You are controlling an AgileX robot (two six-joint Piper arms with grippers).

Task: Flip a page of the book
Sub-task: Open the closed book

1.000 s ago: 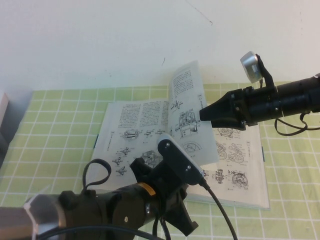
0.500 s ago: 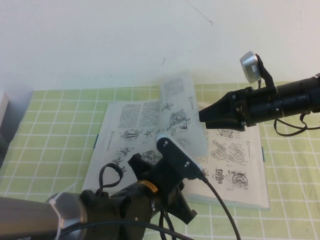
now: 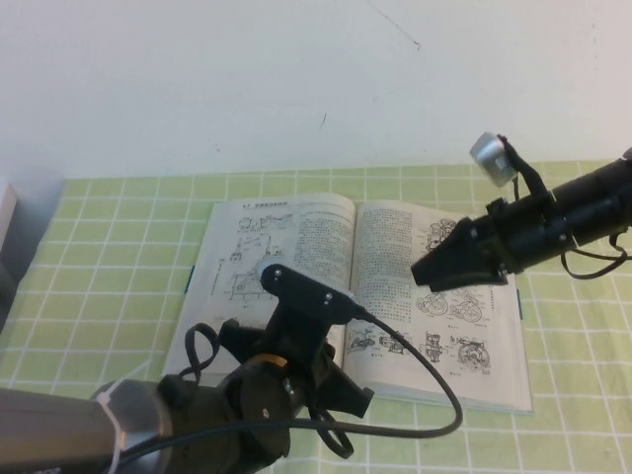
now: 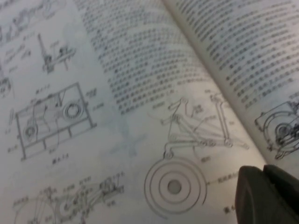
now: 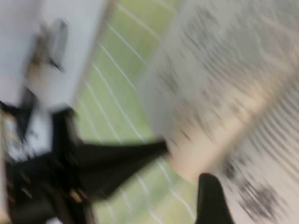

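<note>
Book (image 3: 395,286) lies open and flat at centre frame of the high view, on the desk (image 3: 118,247), which is covered by a green cloth with a white grid. The page (image 3: 286,257) lies flat on the left half of the spread: line diagrams toward its outer side, a text column beside the spine. Right half carries dense text near the spine and machine drawings toward the outer edge. Print is too small and soft to read; script cannot be identified, no title or brand legible. Dark blue cover edge shows at the left and right margins of the book. Left pincer (image 3: 341,395) sits lower centre of the frame, over the book's near edge; in the left wrist view a dark fingertip (image 4: 268,196) shows at lower right to the right of a diagram of concentric circles; whether its fingers are apart or together, cannot tell. Right pincer (image 3: 420,272) enters from the right of the frame, tip over the right-hand page; fingers appear closed together, holding nothing. Right wrist view is blurred.
</note>
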